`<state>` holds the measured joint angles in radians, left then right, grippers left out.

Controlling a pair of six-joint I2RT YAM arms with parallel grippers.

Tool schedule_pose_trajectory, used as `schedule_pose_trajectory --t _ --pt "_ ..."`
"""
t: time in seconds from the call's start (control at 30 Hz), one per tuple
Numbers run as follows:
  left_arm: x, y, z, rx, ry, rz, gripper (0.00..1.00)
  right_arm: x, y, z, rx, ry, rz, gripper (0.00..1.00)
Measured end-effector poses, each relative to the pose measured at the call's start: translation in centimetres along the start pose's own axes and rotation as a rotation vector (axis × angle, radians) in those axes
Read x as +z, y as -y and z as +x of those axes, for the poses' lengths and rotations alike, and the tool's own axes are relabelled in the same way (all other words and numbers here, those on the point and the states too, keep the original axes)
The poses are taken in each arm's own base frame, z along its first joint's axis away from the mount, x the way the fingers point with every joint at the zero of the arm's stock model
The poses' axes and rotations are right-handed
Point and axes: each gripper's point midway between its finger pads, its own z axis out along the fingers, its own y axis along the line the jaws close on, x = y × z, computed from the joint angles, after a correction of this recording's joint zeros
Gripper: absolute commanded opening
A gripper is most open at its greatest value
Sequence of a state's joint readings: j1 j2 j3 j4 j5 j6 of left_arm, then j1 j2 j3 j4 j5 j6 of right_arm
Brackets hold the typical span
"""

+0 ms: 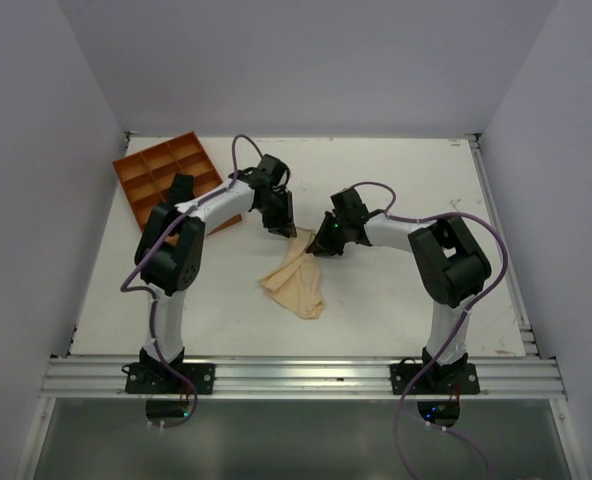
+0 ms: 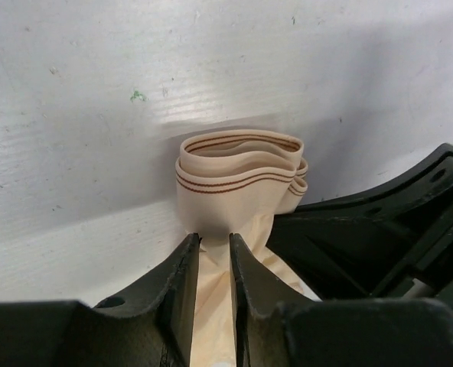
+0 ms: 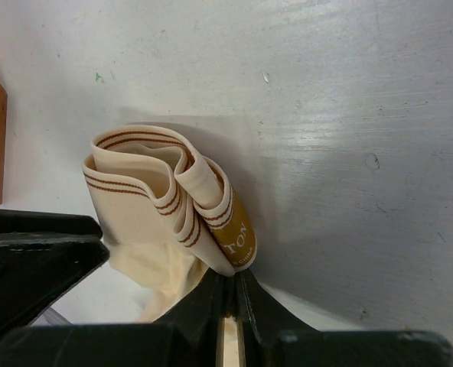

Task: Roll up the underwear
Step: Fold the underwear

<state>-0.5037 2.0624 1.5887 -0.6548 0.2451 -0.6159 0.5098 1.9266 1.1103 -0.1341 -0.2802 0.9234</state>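
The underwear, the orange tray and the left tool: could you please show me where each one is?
the underwear (image 1: pixel 294 283): top external view, on its flat wrinkled part.
the orange tray (image 1: pixel 159 163): top external view, on a bare compartment.
the left tool (image 2: pixel 213 241): left wrist view, midway between its fingertips.

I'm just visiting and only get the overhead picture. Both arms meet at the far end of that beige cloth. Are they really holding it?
Observer: The left one is. Its wrist view shows the underwear pinched between the left jaws.
Operator: And the right one?
Observer: The right jaws are almost fully closed on a thin edge of the fabric.
Operator: What is that bunched bit between the two arms?
Observer: That is the waistband, edged with thin brown stripes and folded over itself in loops.
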Motion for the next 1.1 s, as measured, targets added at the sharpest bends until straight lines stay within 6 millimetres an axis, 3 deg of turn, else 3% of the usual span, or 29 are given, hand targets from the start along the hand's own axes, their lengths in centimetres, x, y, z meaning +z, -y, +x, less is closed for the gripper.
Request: schedule_pose_trajectory --t 0.17,0.33,0.43,0.57,0.67,1.1 --pt "0.7 -0.1 1.1 0.003 -0.037 0.048 0.24 0.0 0.0 0.0 0.000 -0.001 -0.002 0.11" --pt "1.0 0.8 0.8 0.016 -0.024 0.101 0.24 0.0 -0.1 0.0 -0.001 0.000 -0.006 0.14" --pt "1.0 1.1 0.7 0.019 -0.019 0.113 0.24 0.0 -0.1 0.0 -0.001 0.000 -0.011 0.24" --pt "1.2 1.0 0.8 0.020 -0.019 0.113 0.24 -0.3 -0.6 -0.1 -0.008 0.003 -0.029 0.45" --pt "1.6 0.5 1.3 0.016 -0.032 0.105 0.24 -0.7 -0.7 -0.1 -0.016 0.009 -0.024 0.51" --pt "2.4 -0.1 2.1 0.019 -0.055 0.087 0.24 -2.0 0.8 -1.0 -0.050 0.038 0.089 0.56"
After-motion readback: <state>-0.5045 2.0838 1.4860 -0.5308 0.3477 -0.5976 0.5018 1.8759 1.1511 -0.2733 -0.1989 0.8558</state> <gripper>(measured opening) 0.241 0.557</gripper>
